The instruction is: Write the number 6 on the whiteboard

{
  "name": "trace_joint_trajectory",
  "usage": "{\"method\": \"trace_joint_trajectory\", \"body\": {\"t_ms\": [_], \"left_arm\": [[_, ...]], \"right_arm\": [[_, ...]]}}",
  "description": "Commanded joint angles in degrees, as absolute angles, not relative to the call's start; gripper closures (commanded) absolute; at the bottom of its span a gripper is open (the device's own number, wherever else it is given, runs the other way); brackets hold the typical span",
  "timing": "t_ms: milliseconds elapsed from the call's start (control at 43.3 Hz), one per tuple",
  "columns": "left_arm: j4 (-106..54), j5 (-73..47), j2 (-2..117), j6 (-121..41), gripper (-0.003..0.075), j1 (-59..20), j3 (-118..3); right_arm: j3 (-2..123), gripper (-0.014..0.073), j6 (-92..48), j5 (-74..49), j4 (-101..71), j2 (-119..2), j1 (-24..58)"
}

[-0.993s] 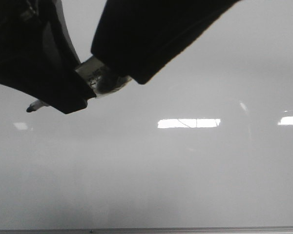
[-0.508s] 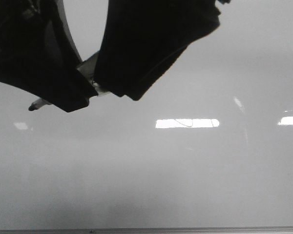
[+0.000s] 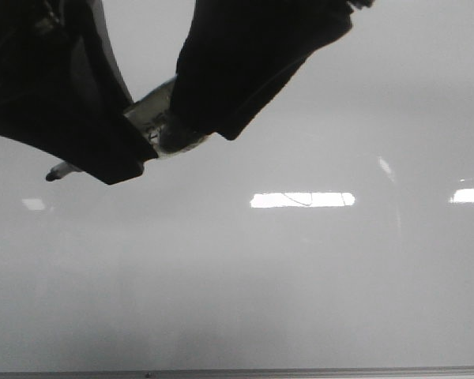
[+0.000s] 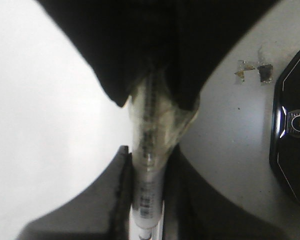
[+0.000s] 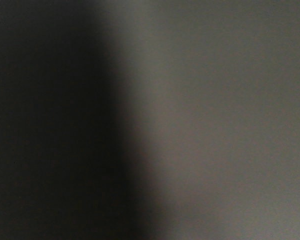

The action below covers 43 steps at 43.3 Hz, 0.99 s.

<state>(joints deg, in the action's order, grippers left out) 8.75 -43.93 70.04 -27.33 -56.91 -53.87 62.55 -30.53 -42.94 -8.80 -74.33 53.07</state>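
Note:
The whiteboard [image 3: 261, 292] fills the front view, glossy grey-white with glare patches. I make out no clear number 6; only a faint thin line crosses the middle glare patch [image 3: 302, 199]. My left gripper [image 3: 130, 146] is a dark mass at the upper left, shut on a white marker whose dark tip [image 3: 51, 175] sticks out to the left just above the board. In the left wrist view the fingers [image 4: 121, 170] clamp the marker [image 4: 149, 190]. My right arm's dark end [image 3: 245, 71] covers the marker's tape-wrapped end [image 3: 154, 118]; its jaws are hidden. The right wrist view is dark blur.
The board's thin frame edge [image 3: 300, 371] runs along the bottom of the front view. In the left wrist view a black device with a round lens [image 4: 295, 125] and scraps of tape [image 4: 252, 70] lie on a grey surface beside the board.
The right arm's dark end dipped over the taped marker end, then shifted right and up, uncovering more of it. The left gripper and marker tip have barely moved.

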Motion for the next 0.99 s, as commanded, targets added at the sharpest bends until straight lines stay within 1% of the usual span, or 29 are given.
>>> {"method": "trace_joint_trajectory", "body": {"t_ms": [0,46,69,162,231,277,346,416,462,508,531,577,647,808,970], "left_arm": [[9.06,-40.41,68.41,-26.5,0.0624,-57.3,-55.79],[9.06,-40.16,68.41,-25.81,0.0563,-57.3,-55.79],[9.06,-39.93,68.41,-25.38,0.0512,-57.3,-55.79],[9.06,-39.82,68.41,-24.39,0.0356,-57.3,-55.79],[8.95,-39.54,68.41,-24.29,0.0287,-57.3,-55.79],[8.85,-39.43,68.41,-24.29,0.0274,-57.3,-55.79],[8.73,-39.04,68.41,-24.29,0.0291,-57.3,-55.79],[8.73,-38.79,68.41,-23.83,0.0344,-57.3,-55.79],[8.73,-38.51,68.41,-22.46,0.0408,-57.05,-55.79],[8.41,-38.05,68.15,-21.36,0.05,-56.35,-55.47],[8.14,-37.64,68.17,-21.08,0.0524,-55.96,-55.34],[6.39,-36.94,67.57,-21.09,0.0617,-54.72,-54.7],[3.68,-33.92,65.44,-21.09,0.0729,-52.05,-52.72],[-0.35,-25.52,56.72,-21.09,0.0741,-47.63,-44.65],[-4.72,-18.26,44.69,-21.09,0.0741,-45.92,-35.23]], "right_arm": [[63.84,0.0662,-31.04,-43.02,-7.05,-71.61,51.59],[63.08,0.0662,-30.56,-43.29,-7.05,-70.34,50.45],[62.32,0.0662,-30.33,-43.18,-7.05,-69.63,49.57],[58.71,0.0662,-29.74,-42.28,-7.1,-65.66,46.24],[55.51,0.0662,-28.43,-42.17,-7.1,-62.09,43.23],[53.47,0.0662,-27.79,-42.17,-7.1,-59.37,41.29],[50.18,0.0662,-27.08,-41.77,-7.1,-55.43,37.98],[47.08,0.0662,-25.5,-40.06,-7.1,-51.48,34.89],[45.06,0.0662,-24.17,-37.85,-7.22,-48.98,33.06],[43.27,0.0662,-22.99,-35.13,-7.3,-47.08,31.71],[42.62,0.0662,-22.29,-33.93,-7.53,-46.05,31.28],[41.35,0.0662,-21.89,-30.74,-8.13,-44.77,30.62],[40.07,0.0662,-21.89,-27.72,-8.42,-43.49,30.5],[39.84,0.0662,-21.89,-26.35,-8.42,-43.36,30.5],[39.84,0.0662,-21.89,-25.55,-8.99,-43.49,30.45]]}}
